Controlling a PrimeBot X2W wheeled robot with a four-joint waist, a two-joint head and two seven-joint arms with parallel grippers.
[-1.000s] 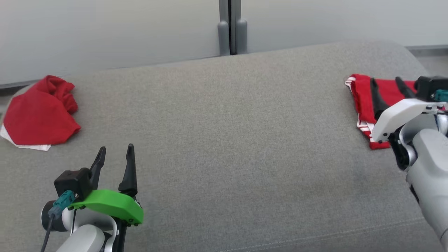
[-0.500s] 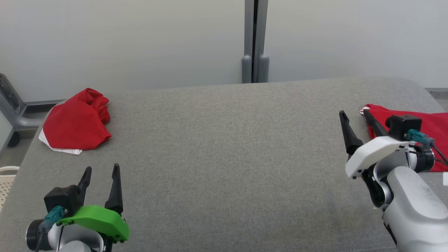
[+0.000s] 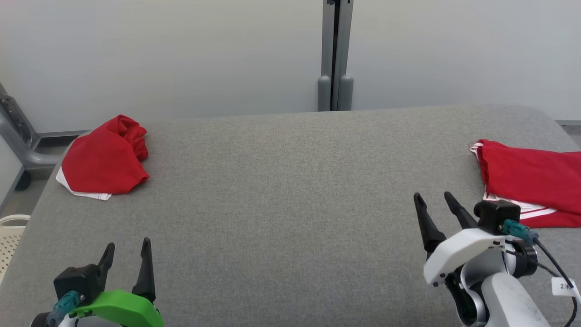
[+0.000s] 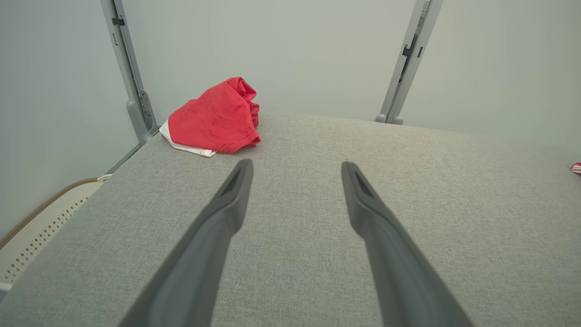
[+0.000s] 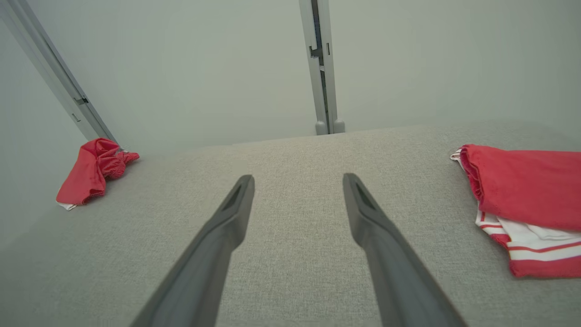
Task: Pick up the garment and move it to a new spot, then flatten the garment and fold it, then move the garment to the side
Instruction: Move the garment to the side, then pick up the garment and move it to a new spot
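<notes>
Folded red-and-white garment (image 3: 526,181) lies at the grey fabric worktop's (image 3: 290,204) right edge, apparently finished. Crumpled red garment (image 3: 104,163) sits at the far-left corner, seemingly unstarted. Left gripper (image 3: 128,243) and right gripper (image 3: 432,195) fingers are spread wide, empty.

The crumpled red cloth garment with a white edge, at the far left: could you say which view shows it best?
The head view: the crumpled red garment lies whole, seen from above. The left wrist view shows it whole but lower-angled; the right wrist view, small.
</notes>
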